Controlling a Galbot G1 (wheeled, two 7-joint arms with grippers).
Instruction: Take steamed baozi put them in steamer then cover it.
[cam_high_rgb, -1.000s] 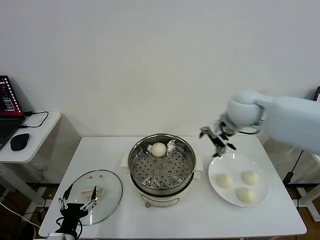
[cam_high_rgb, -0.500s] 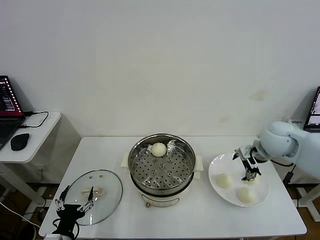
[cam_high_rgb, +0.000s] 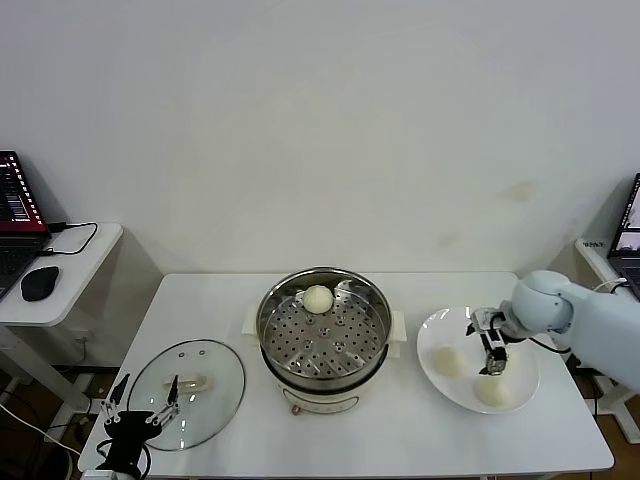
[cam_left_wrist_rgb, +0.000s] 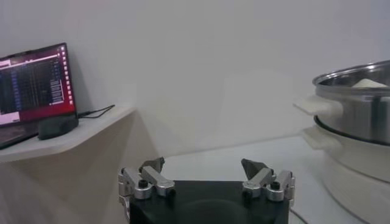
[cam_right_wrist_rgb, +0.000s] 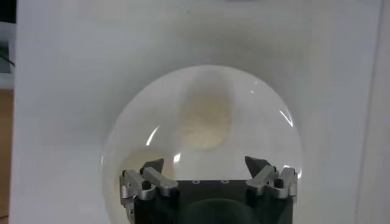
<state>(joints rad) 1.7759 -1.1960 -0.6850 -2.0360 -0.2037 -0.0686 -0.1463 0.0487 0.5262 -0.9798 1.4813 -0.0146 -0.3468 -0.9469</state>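
The right hand (cam_high_rgb: 490, 345), fingers spread wide, is held over the flat white plate (cam_high_rgb: 432, 375) on the white bench (cam_high_rgb: 420, 440). Directly below it one round cream-white baozi (cam_right_wrist_rgb: 204, 119) is seen between the open fingertips, untouched. Two more buns (cam_high_rgb: 447, 361) lie on the plate beside it. A fourth bun (cam_high_rgb: 318, 298) rests in the shiny steel steamer (cam_high_rgb: 372, 350). The left hand (cam_high_rgb: 135, 412), also spread, is parked beside the clear glass cover (cam_high_rgb: 215, 365).
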